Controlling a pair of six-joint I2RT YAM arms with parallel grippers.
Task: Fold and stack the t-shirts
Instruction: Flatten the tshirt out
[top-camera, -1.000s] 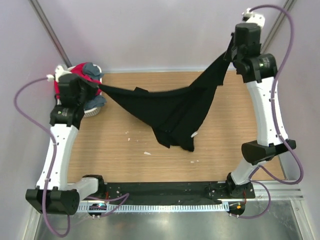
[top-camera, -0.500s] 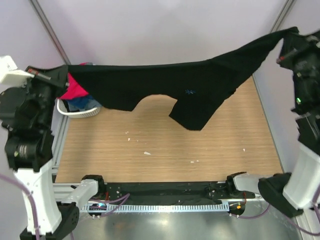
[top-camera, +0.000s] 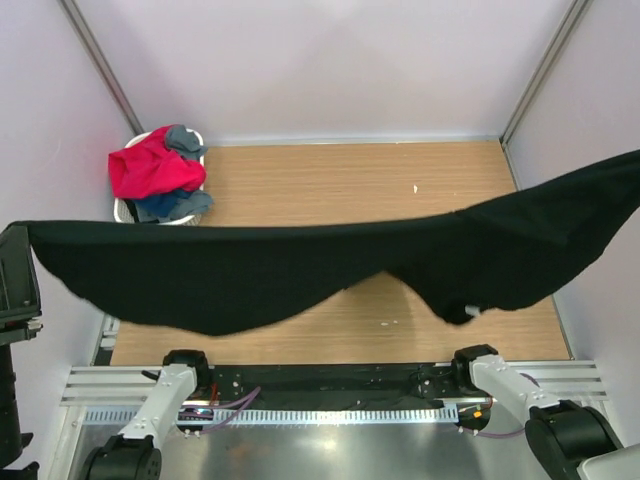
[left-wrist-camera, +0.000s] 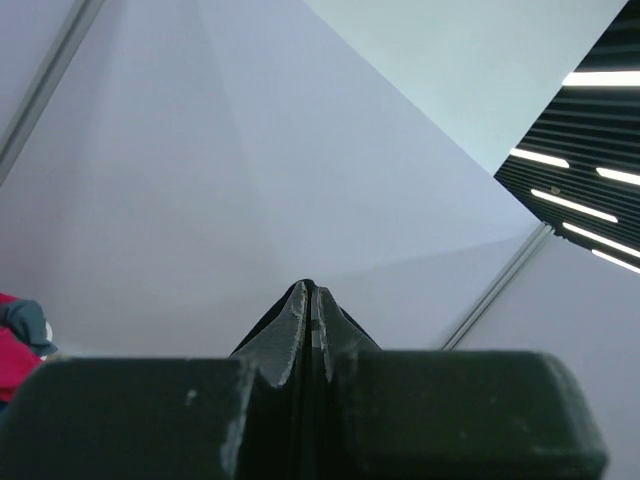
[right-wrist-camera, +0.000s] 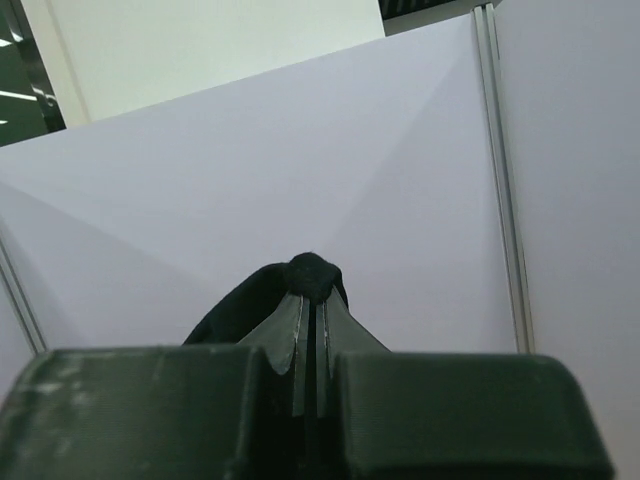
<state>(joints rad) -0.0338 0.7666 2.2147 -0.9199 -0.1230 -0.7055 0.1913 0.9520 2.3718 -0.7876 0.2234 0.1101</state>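
Both arms are raised high and spread wide, wrist cameras facing the walls. The left claw (left-wrist-camera: 311, 300) and right claw (right-wrist-camera: 310, 300) each pinch an edge of the black t-shirt (top-camera: 300, 270), which hangs stretched between them above the tabletop (top-camera: 330, 180)

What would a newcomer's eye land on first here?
A large plain black cloth t-shirt hangs stretched across the whole top view, pinched at its ends by the left gripper and right gripper. Behind it, a bright red-pink tee tops the white plastic basket in the far-left corner.
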